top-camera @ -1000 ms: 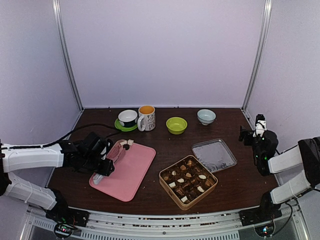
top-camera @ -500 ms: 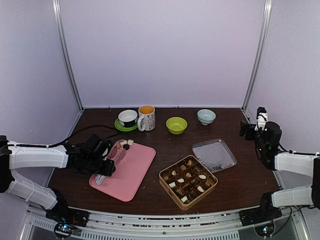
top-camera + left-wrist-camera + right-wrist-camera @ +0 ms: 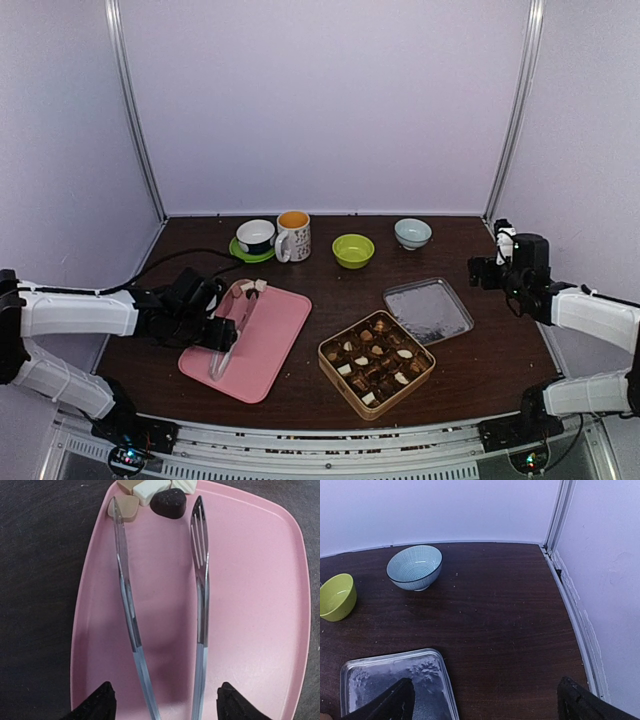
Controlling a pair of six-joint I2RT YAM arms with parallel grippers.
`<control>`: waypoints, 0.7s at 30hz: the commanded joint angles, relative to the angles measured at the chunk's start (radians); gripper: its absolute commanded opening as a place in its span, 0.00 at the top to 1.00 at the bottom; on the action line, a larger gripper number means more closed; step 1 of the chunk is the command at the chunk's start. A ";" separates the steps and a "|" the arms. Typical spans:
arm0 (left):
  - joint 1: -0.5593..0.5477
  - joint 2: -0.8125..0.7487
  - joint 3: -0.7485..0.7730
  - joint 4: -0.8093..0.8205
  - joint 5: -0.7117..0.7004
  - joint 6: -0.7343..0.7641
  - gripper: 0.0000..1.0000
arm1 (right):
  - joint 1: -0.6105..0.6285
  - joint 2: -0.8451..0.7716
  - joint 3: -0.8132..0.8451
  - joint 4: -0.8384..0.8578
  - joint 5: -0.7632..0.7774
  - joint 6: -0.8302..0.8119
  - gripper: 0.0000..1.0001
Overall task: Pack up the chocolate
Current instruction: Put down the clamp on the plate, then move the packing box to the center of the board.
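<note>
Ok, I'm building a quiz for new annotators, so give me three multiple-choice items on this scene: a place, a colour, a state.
1. Where do the loose chocolates lie? A in the green bowl; B on the pink tray; C in the mug.
2. What colour is the rightmost bowl? A red; B black; C light blue.
3. The gold tin is: A open and filled; B shut; C open and empty.
B: they sit at the tray's far end. C: pale blue with fine stripes. A: its lid lies beside it, pieces showing inside.
</note>
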 commanded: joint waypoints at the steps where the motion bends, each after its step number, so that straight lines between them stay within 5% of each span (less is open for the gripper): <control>1: 0.006 -0.050 -0.011 0.028 -0.031 0.003 0.25 | 0.006 0.020 0.070 -0.171 0.064 0.069 0.00; 5: 0.006 -0.118 -0.028 0.041 -0.041 0.011 0.13 | 0.005 0.038 0.147 -0.334 0.229 0.286 0.00; 7: 0.006 -0.157 -0.040 0.060 -0.030 0.024 0.02 | 0.004 0.062 0.192 -0.424 0.181 0.289 0.00; 13: 0.006 -0.238 -0.045 0.083 -0.008 0.061 0.02 | 0.005 0.111 0.214 -0.498 0.085 0.279 0.00; 21: 0.006 -0.323 -0.098 0.225 0.155 0.119 0.03 | 0.032 0.210 0.239 -0.616 -0.106 0.211 0.20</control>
